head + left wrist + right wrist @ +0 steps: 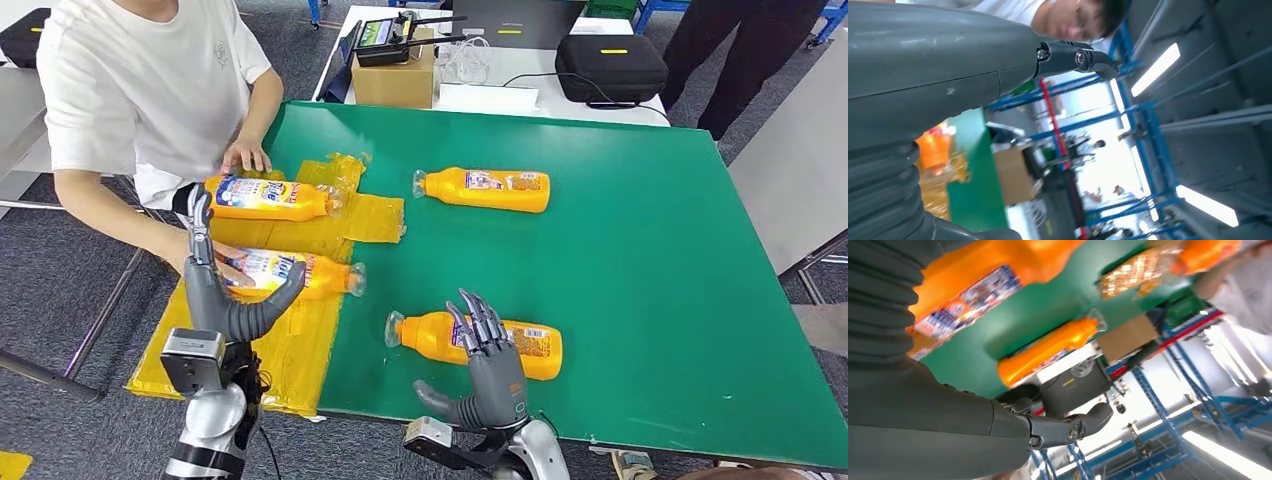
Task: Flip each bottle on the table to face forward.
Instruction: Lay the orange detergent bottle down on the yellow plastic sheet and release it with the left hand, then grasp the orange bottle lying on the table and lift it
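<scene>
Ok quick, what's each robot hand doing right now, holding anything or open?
Left hand: open, fingers spread beside the orange plastic bottle on the yellow sheet, not gripping it.
Right hand: open, fingers spread over the near orange plastic bottle.

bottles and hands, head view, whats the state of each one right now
far-left bottle: lying on its side on yellow plastic, a person's hand beside it
near-left bottle: lying, label up, left hand open over it
far-right bottle: lying on the green table, untouched
near-right bottle: lying, right hand open, fingers spread over it
</scene>
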